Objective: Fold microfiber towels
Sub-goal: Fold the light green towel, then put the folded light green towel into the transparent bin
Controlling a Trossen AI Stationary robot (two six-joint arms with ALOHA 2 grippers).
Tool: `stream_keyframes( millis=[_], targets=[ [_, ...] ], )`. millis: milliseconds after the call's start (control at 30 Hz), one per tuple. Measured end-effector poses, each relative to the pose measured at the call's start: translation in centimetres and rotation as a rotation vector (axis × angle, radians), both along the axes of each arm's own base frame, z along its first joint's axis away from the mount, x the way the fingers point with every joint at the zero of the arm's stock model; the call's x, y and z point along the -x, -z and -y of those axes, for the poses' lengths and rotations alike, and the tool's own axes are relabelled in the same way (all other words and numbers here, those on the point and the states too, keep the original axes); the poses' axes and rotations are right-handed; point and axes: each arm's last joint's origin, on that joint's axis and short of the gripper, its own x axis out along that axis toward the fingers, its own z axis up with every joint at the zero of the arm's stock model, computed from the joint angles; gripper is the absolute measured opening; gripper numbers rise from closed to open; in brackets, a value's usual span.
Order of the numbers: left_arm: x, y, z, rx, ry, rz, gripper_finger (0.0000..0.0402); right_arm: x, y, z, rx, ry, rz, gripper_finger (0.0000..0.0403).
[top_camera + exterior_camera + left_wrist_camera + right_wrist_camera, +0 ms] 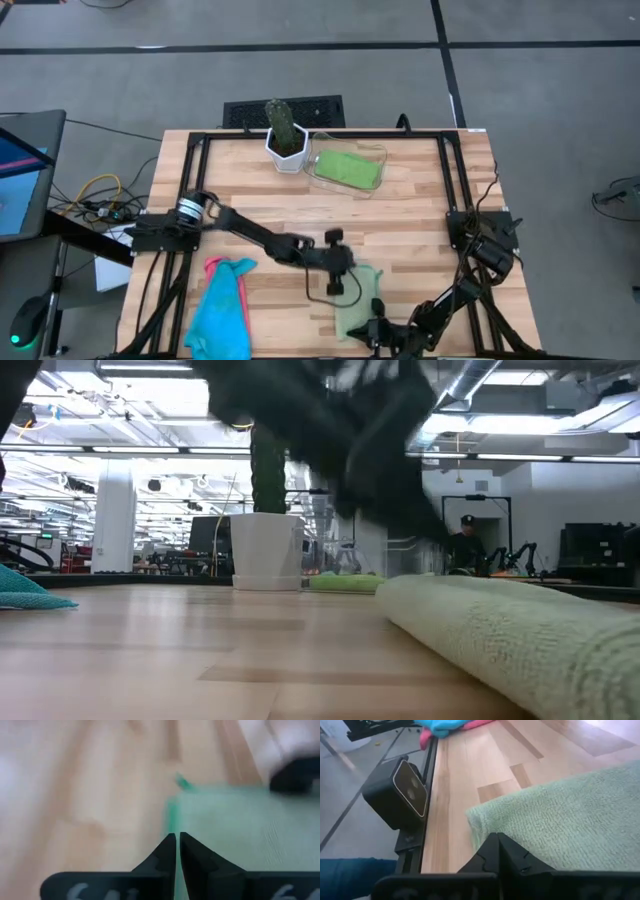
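Two sets of jaws meet at one light green towel (357, 302) lying at the table's (420, 210) front edge, its long axis running front to back. Left gripper (345, 272) has its jaws pressed together over the far end; right gripper (378, 330) has its jaws shut just above the near edge. A turquoise and pink heap (222, 303) lies well to the left.

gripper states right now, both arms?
Left gripper: shut and empty above the green towel, at one edge.
Right gripper: shut and empty just above the same towel, at its near edge.
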Motion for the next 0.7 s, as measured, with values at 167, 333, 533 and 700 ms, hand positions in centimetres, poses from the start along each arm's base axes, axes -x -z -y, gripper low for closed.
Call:
stream_keyframes(
  millis=[167,333,533,700],
  targets=[
    [1.3,-3.7,-2.4,-0.026,-0.065,-0.054,0.0016,0.3,-2.6,-0.2,0.047,-0.015,0.047,0.0015],
    [1.3,-6.0,-3.2,0.08,0.007,0.013,0.0016,0.9,-6.6,-0.5,0.049,-0.023,0.112,0.0023],
    [0.0,-2.0,-1.2,0.097,0.115,0.012,0.0002,1.2,-5.6,-0.8,-0.148,-0.052,0.002,0.0011],
    [-1.0,2.0,-0.6,0.124,0.144,-0.014,0.0,2.4,-3.9,-1.4,-0.255,-0.055,-0.108,0.0022]
  ],
)
